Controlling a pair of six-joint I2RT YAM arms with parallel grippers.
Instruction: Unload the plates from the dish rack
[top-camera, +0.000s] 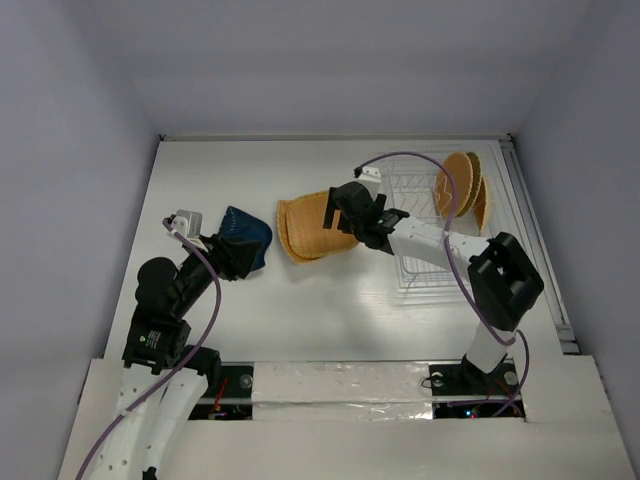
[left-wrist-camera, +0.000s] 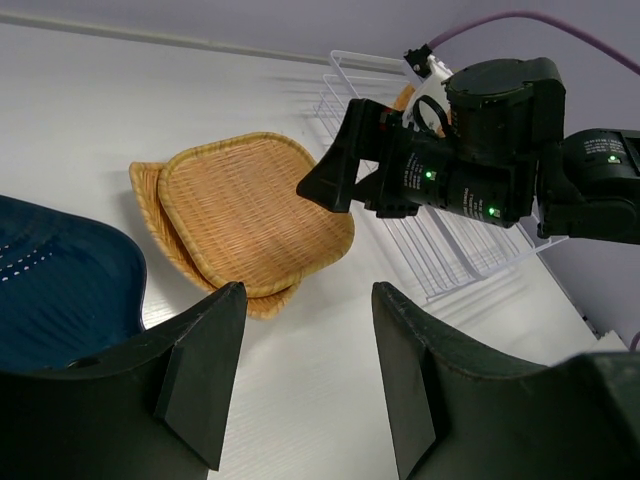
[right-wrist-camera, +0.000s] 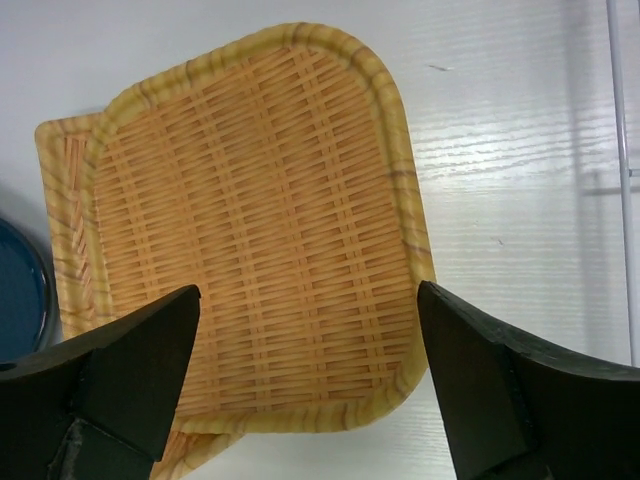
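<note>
Centre: two stacked woven square plates (top-camera: 305, 232) lie flat; right gripper (right-wrist-camera: 308, 300) hangs over them, fingers (right-wrist-camera: 130, 370) spread much less wide than the top plate.
Left: dark blue plate (top-camera: 250, 235) just beside the stack, left gripper (left-wrist-camera: 308, 295) at its near edge.
Right: dish rack (top-camera: 425, 275), round woven plates (top-camera: 460, 185) upright at its far end, right arm (top-camera: 440, 243) over its near-left part.
Open room: worktop (top-camera: 210, 170) at far left, and the near strip.

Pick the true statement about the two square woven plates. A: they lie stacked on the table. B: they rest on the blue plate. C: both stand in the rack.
A: the upper plate lies on the lower plate, both flat on the table, outside the rack.
</note>
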